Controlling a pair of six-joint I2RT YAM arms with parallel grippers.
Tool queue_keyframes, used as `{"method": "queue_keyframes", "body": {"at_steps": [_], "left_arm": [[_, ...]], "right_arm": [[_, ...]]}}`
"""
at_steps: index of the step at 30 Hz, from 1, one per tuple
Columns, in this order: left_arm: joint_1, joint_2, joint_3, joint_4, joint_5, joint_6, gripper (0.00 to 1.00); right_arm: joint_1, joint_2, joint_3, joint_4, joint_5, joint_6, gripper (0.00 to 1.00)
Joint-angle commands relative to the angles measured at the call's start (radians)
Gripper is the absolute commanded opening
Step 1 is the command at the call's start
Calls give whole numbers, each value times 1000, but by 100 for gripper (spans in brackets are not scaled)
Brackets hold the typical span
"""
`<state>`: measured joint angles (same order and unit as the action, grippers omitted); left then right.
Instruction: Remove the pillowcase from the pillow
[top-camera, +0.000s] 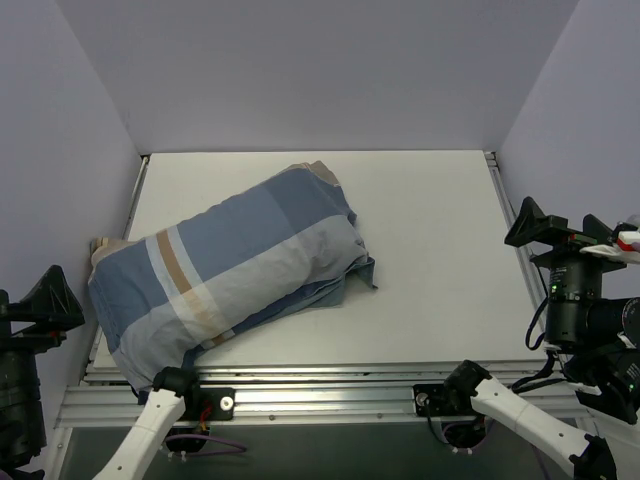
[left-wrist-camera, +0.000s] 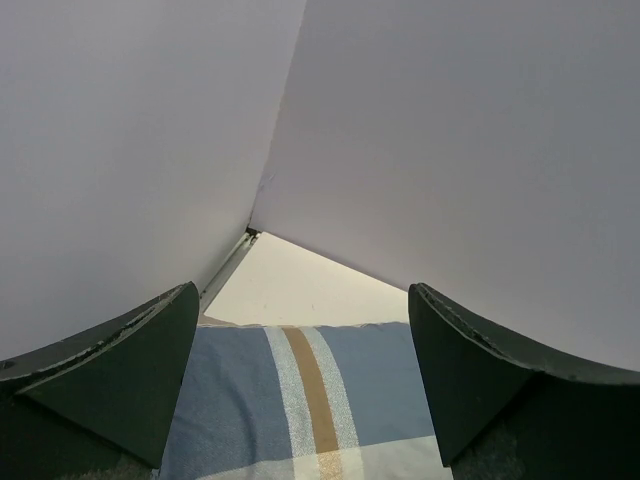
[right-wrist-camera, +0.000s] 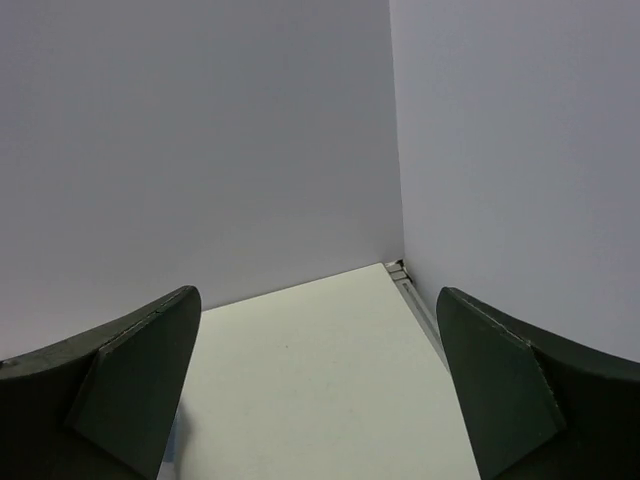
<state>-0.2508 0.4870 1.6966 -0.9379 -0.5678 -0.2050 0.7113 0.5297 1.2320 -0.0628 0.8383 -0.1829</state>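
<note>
— How far has the robot got with the cover?

— Nowhere so far, by the look of it. The soft blue patchwork fabric pillowcase (top-camera: 230, 270), striped in tan and white, lies slantwise on the flat white bench (top-camera: 440, 230). It runs from the lower left of the overhead view up toward the centre and looks fully stuffed. The plump pillow inside is hidden; no white shows anywhere.

— And the hands?

— The left hand (left-wrist-camera: 302, 292) has its two dark fingers spread wide with nothing between them. Its wrist view looks across the striped cloth at the bottom centre of the frame. The right hand (right-wrist-camera: 317, 292) is also spread and empty, facing bare bench and the far corner of the grey walls.

— So what remains?

— Seemingly all of it. The robot must find the open end, possibly where loose cloth bunches at the cover's right end, though that is unclear. Then it must grip the fabric, hold the stuffing back and draw the cover off.
</note>
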Motion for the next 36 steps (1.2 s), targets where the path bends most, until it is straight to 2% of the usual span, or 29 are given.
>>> {"method": "queue_keyframes", "body": {"at_steps": [1,5,8,12,13,18,22,27,34,36], "left_arm": [[-5,22,-6,16,9,9,94],[-7,32,-29,8,32,-11,94],[-7,47,-64,7,71,-30,94],[-7,91,-121,-7,143,-63,94],[-8,113,-138,-7,166,-69,94],[-7,191,-250,-4,272,-109,94],[-7,242,-411,25,344,-169,94],[-5,265,-570,70,347,-227,94],[-1,332,-739,117,341,-287,94],[-1,352,-793,174,348,-309,94]], "right_arm": [[-1,18,-9,47,-28,6,100],[1,42,-22,41,-44,28,100],[1,110,-6,-20,-113,68,100],[0,209,-23,-58,-267,157,100],[1,249,-43,-54,-365,183,100],[1,410,-91,-5,-592,307,100],[-1,635,-91,30,-718,332,100],[-18,850,-95,131,-922,368,100],[-88,1023,-101,207,-1045,396,99],[-102,1035,-112,201,-1062,396,81]]}}
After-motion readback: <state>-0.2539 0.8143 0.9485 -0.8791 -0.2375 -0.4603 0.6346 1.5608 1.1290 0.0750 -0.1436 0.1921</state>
